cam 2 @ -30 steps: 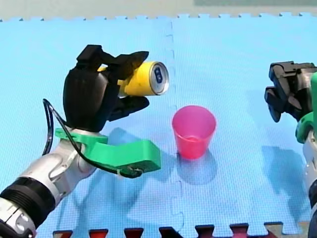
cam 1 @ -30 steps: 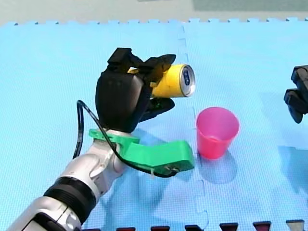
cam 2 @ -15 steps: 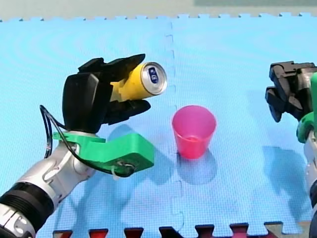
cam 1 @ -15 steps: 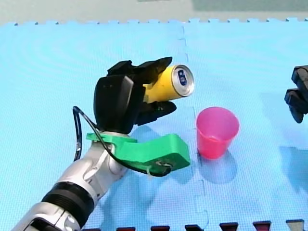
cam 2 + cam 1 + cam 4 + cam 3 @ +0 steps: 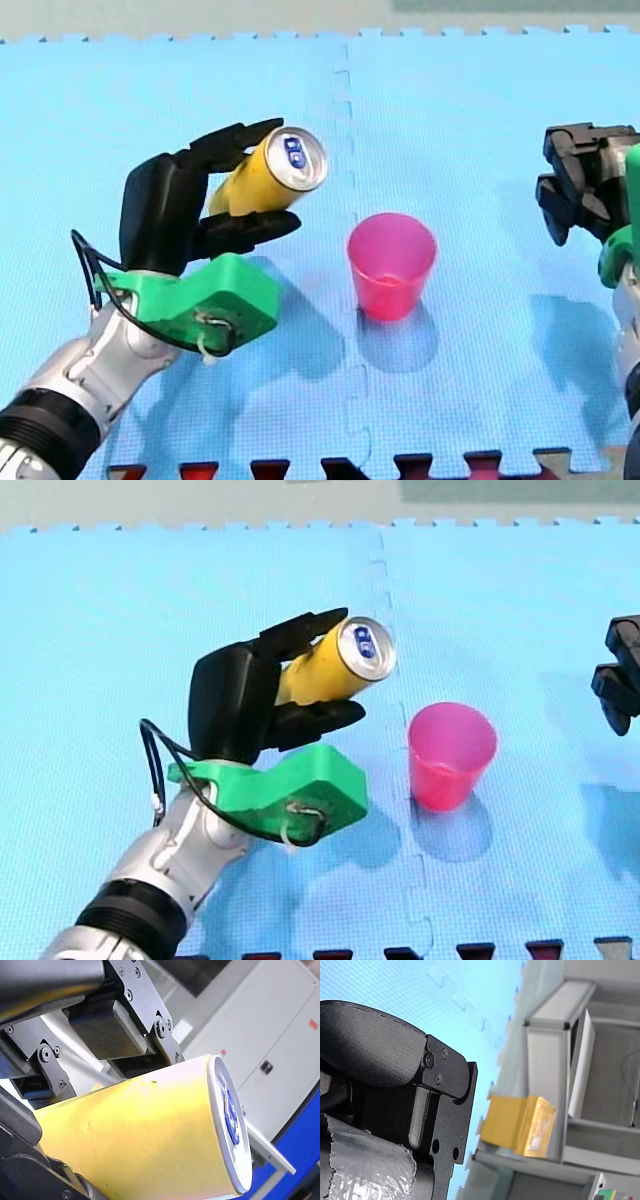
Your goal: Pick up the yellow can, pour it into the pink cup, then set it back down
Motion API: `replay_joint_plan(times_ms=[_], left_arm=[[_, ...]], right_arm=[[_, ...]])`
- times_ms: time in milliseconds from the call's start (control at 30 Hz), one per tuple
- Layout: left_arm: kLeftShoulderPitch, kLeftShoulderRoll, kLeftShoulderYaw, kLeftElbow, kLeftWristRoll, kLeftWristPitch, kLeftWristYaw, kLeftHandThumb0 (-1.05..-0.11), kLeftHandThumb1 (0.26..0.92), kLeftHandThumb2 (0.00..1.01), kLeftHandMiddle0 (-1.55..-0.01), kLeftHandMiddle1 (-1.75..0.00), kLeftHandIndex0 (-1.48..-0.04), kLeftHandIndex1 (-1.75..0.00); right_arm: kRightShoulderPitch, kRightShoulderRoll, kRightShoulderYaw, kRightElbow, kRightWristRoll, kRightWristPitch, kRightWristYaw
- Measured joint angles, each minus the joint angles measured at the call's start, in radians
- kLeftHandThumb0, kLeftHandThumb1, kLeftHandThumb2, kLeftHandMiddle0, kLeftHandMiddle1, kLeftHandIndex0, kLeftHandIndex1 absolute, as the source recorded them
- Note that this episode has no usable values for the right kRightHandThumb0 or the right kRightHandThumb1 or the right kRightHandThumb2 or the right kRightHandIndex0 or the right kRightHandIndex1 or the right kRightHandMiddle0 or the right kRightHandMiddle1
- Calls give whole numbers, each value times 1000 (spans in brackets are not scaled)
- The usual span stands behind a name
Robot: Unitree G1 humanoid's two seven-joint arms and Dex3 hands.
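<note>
Left hand (image 5: 240, 715) clamps yellow aluminium can (image 5: 322, 668) left of pink plastic cup (image 5: 450, 755), lid angled up, likely preventing spill. Right hand (image 5: 585, 185) right of cup, empty; closure indeterminate.

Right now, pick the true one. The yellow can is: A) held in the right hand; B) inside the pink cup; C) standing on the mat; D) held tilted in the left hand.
D: the left hand holds the yellow can tilted in the air, beside the pink cup.
</note>
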Motion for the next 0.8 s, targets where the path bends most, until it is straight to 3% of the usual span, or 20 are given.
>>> replay_joint_plan(times_ms=[167,267,433,800], left_arm=[[56,-27,51,-38,-88,4,-99,-432,775,0,-1287,-151,-1234,0],[82,-44,81,-23,-139,-47,-139,-418,771,0,-1298,-127,-1236,-2],[111,-67,124,30,-199,-129,-187,-403,771,1,-1310,-102,-1231,0],[146,-93,183,62,-259,-195,-287,-401,783,3,-1325,-65,-1216,0]], right_arm=[[-2,0,0,0,0,2,0],[-2,-1,0,0,0,3,1],[-2,-3,-1,1,0,3,3],[-2,-5,-1,1,0,3,3]])
